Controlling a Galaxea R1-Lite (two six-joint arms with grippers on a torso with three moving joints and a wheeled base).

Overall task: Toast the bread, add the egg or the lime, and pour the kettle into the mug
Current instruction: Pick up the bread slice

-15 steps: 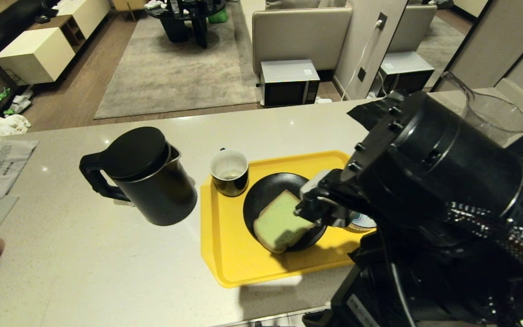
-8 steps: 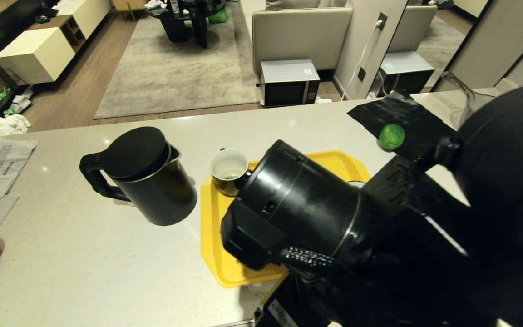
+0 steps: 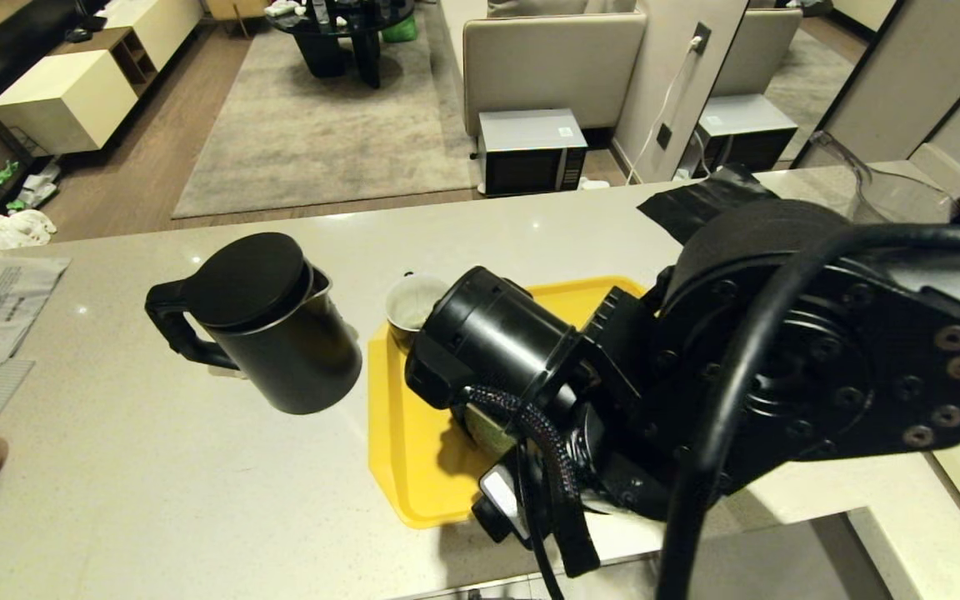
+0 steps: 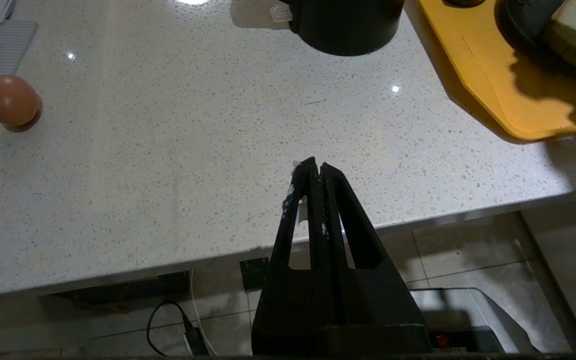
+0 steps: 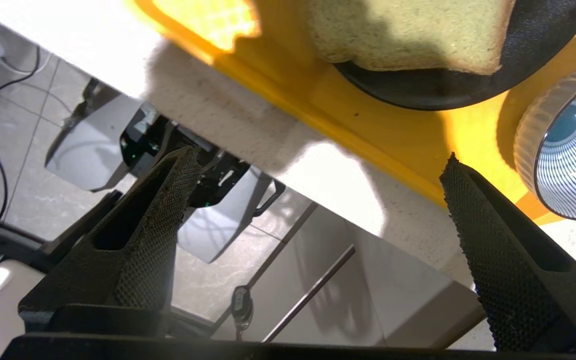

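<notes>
Right pincer (image 5: 318,185) spread wide, empty, at bench (image 4: 168,165) front edge near yellow tray (image 5: 393,135). Bread (image 5: 408,35) on black plate (image 5: 468,90). Left pincer (image 4: 316,170) pressed together, over bench edge.

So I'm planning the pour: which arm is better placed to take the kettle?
The left, probably. The kettle stands left of the tray, handle turned left. The left gripper is shut, near the counter's edge; the right gripper hangs open by the tray's near rim.

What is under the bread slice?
The bread lies on a black plate, which sits on the yellow tray. The plate's middle is covered by the slice.
</notes>
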